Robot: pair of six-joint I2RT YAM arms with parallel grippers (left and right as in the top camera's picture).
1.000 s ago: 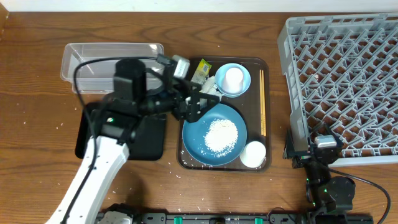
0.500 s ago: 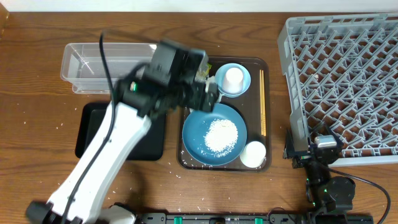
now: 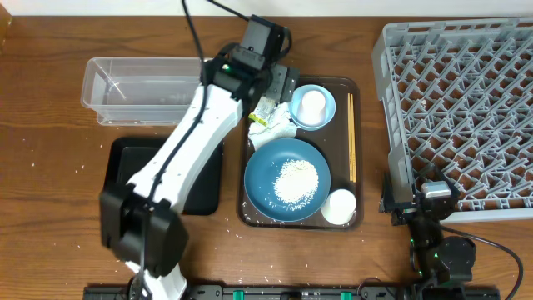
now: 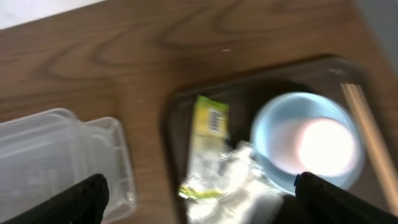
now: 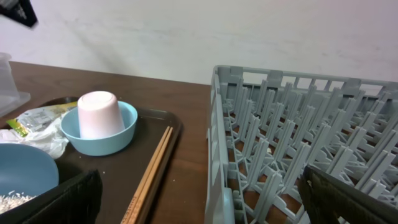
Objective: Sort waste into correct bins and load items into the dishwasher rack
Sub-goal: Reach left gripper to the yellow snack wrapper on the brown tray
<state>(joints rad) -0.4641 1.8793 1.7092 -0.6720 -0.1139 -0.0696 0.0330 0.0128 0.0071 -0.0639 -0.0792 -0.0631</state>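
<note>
My left gripper point(image 3: 271, 90) is open and empty, hovering over the far left corner of the brown serving tray point(image 3: 250, 212). Below it lie the yellow-green wrapper point(image 3: 265, 108) point(image 4: 208, 143) and the crumpled white napkin point(image 3: 281, 127) point(image 4: 233, 186). The light-blue bowl point(image 3: 326, 110) point(image 4: 273, 134) holds an upturned white cup point(image 3: 312, 104) point(image 4: 323, 146). The dark-blue plate point(image 3: 266, 179) carries the rice point(image 3: 296, 180). A second white cup point(image 3: 339, 206) stands at the tray's front right. The chopsticks point(image 3: 351, 137) point(image 5: 152, 174) lie along its right edge. My right gripper point(image 3: 419, 198) is open and empty beside the grey rack point(image 3: 458, 100) point(image 5: 298, 143).
The clear plastic box point(image 3: 150, 83) point(image 4: 56, 162) stands left of the serving tray at the back. The black tray point(image 3: 125, 171) lies in front of it, partly under my left arm. Loose rice grains dot the table near the front edge.
My left arm has swung from over the black tray and the serving tray's left edge towards the back. Its gripper now hangs above the wrapper. The right arm has not moved.
</note>
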